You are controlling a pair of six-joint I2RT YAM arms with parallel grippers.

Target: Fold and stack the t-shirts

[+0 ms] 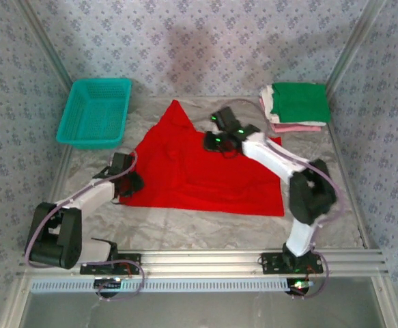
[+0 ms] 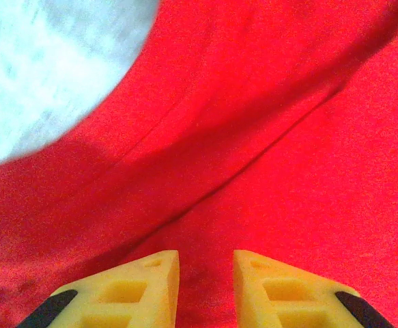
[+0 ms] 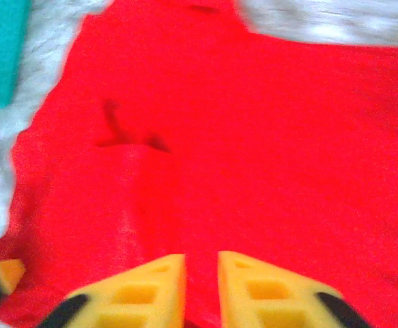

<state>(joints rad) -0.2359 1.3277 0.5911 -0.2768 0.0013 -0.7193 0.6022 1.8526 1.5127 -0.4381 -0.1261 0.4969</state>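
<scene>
The bright red t-shirt (image 1: 205,174) lies spread on the table's middle, with one pointed corner towards the back. My left gripper (image 1: 132,183) sits low at its left edge. In the left wrist view its yellow fingers (image 2: 206,263) stand apart over creased red cloth (image 2: 253,137), with nothing pinched between them. My right gripper (image 1: 212,141) hovers over the shirt's upper middle. It is open, with a narrow gap (image 3: 201,263) above the red cloth (image 3: 267,137). A stack of folded t-shirts, green on top (image 1: 297,102) with white and pink beneath (image 1: 291,126), rests at the back right.
A teal mesh basket (image 1: 95,113) stands at the back left, and its corner appears in the right wrist view (image 3: 1,48). Wrinkled grey-white table cover (image 2: 41,68) surrounds the shirt. Patterned walls and metal posts close in the table on three sides.
</scene>
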